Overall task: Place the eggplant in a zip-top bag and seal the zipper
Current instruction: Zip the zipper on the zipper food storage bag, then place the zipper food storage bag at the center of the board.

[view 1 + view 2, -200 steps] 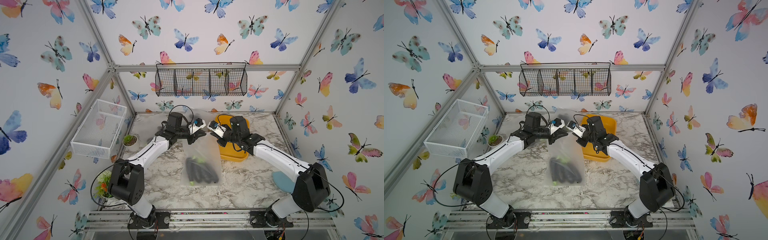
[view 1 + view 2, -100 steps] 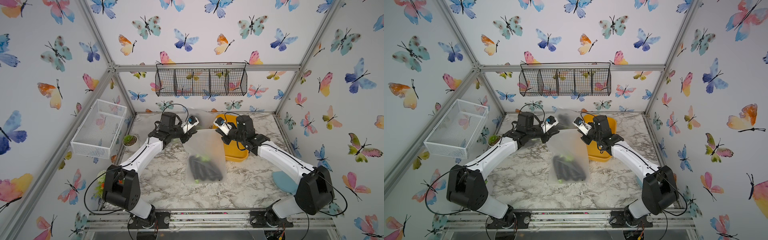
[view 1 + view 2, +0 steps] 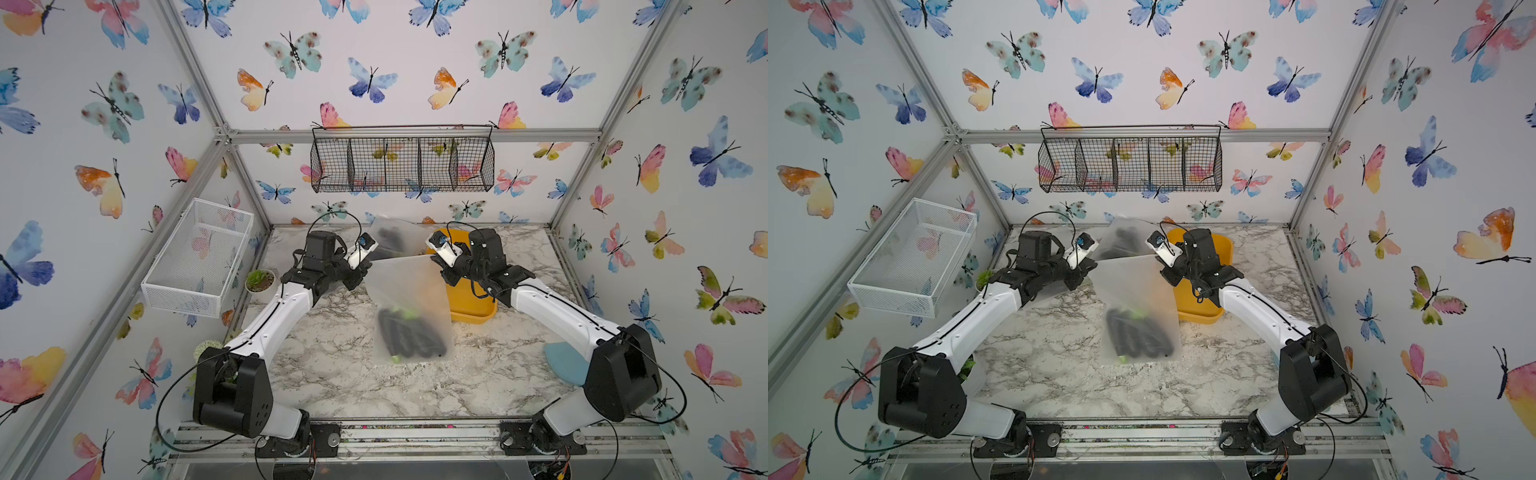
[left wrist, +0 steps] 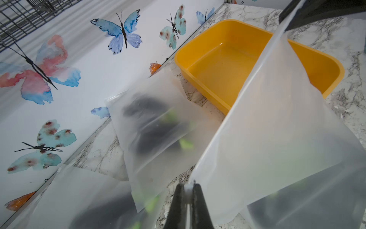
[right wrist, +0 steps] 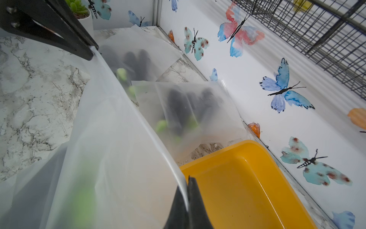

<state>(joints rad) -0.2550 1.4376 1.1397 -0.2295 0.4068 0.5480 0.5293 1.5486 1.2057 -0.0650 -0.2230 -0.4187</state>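
Marble table [image 3: 332, 374], butterfly-papered walls on three sides. We found the bag [image 3: 409, 291] hung upright between the two arms at mid-table, its top edge pulled taut from corner to corner. We could not tell whether its bottom edge touched the table.

The left gripper [image 3: 366, 273] was pinched tight on one top corner. Its wrist view showed the jaws pressed together with only the plastic strip between them. The right gripper [image 3: 435, 261] was clamped the same way on the opposite top corner.

The eggplants [image 3: 411, 338] sat at the bottom of the bag, dark with green stems, and showed through the frosted plastic in both top views. We could not tell whether the zipper was sealed along its length.

A yellow tray [image 3: 473, 309] stood just behind the bag, under the right arm. Other bags [image 5: 188, 111] with dark contents lay against the back wall.
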